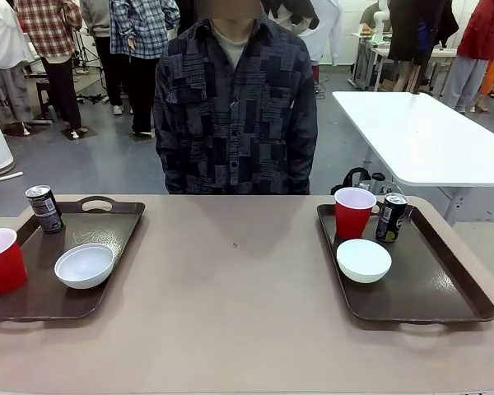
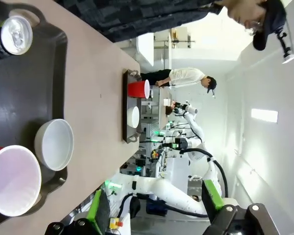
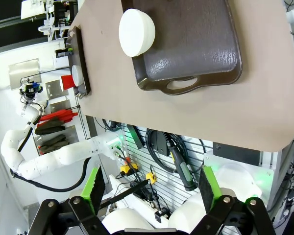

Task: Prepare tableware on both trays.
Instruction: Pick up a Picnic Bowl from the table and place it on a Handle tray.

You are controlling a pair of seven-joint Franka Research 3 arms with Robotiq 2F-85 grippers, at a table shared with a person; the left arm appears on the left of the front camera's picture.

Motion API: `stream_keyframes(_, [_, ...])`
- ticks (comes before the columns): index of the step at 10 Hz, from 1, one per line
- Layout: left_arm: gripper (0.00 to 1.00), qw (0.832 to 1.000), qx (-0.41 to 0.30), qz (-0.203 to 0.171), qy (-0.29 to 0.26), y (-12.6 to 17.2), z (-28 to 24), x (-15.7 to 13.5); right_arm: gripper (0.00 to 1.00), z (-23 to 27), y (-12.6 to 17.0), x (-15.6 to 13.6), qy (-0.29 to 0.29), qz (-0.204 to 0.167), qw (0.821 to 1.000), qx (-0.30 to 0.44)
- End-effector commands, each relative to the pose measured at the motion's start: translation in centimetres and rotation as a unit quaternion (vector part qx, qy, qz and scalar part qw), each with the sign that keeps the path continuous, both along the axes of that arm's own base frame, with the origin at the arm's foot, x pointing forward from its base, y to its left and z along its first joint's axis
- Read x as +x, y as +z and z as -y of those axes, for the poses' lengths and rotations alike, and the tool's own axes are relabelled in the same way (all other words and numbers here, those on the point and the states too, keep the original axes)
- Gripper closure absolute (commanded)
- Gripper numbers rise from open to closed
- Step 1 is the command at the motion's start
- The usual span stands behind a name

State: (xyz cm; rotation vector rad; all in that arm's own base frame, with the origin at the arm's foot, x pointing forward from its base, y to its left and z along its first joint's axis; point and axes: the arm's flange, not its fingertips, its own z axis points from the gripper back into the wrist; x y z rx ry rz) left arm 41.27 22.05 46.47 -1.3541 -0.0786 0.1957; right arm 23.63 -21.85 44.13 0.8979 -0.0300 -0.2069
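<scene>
A busy room with people standing about lies behind a tan desk [image 1: 239, 329], and a person in a dark patchwork shirt [image 1: 235, 107] stands at its far edge, top centre of the front view. At the left of that view a dark brown tray [image 1: 107, 226] carries a red cup [image 1: 2, 260] at the frame's left edge, a white bowl [image 1: 84, 265] beside it and a dark can [image 1: 45, 208] at its far corner. At the right a second tray [image 1: 445, 288] holds another red cup [image 1: 353, 211], a dark can [image 1: 391, 217] just beside it and a white bowl [image 1: 363, 260] in front. In each wrist view, the left gripper [image 2: 154, 208] and right gripper [image 3: 149, 188] show green-padded fingers spread wide apart at the bottom, holding nothing.
</scene>
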Motion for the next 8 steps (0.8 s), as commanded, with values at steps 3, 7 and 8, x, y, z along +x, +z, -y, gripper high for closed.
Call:
stream_keyframes(3, [0.0,1.0,-0.005,-0.006,0.004,-0.31,-0.43,-0.36,0.0,-0.13,-0.03,-0.15,0.002,0.007,1.0,0.004])
stream_keyframes(7, [0.0,1.0,-0.005,-0.006,0.004,-0.31,-0.43,-0.36,0.0,-0.13,-0.03,-0.15,0.002,0.007,1.0,0.004])
stream_keyframes(8, [0.0,1.0,-0.005,-0.006,0.004,-0.31,-0.43,-0.36,0.0,-0.13,-0.03,-0.15,0.002,0.007,1.0,0.004])
